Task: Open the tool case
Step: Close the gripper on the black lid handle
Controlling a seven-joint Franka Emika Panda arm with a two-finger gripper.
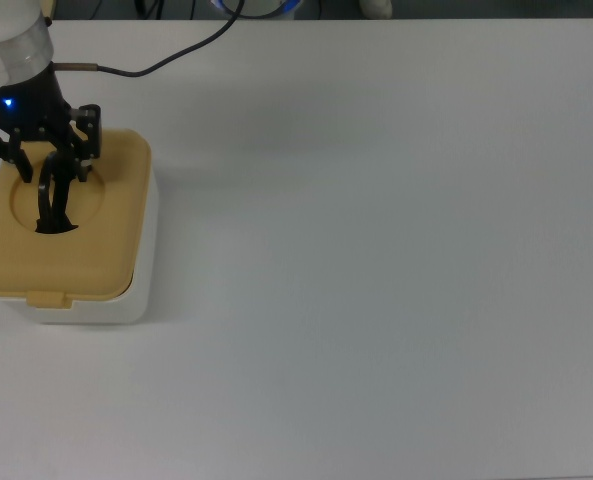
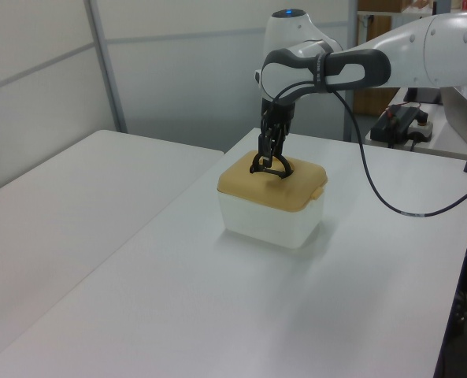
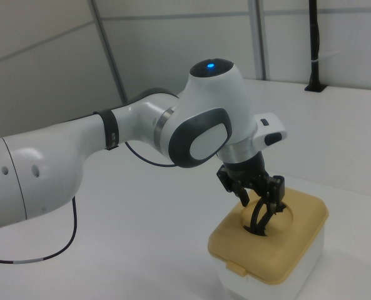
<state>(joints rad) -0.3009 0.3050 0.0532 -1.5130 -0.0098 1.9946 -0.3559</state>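
Note:
The tool case sits at the top view's left: a white box under a tan-yellow lid that rests flat and closed. Its black handle stands upright in the lid's round recess. My gripper is low over that recess and open, with one finger on each side of the handle's top. The left view shows the gripper coming straight down onto the handle and lid. The right view has the gripper astride the handle on the lid.
A black cable trails from the arm across the table's far edge. The white table spreads wide to the top view's right. A second table stands across a gap on the left view's left. Equipment sits behind.

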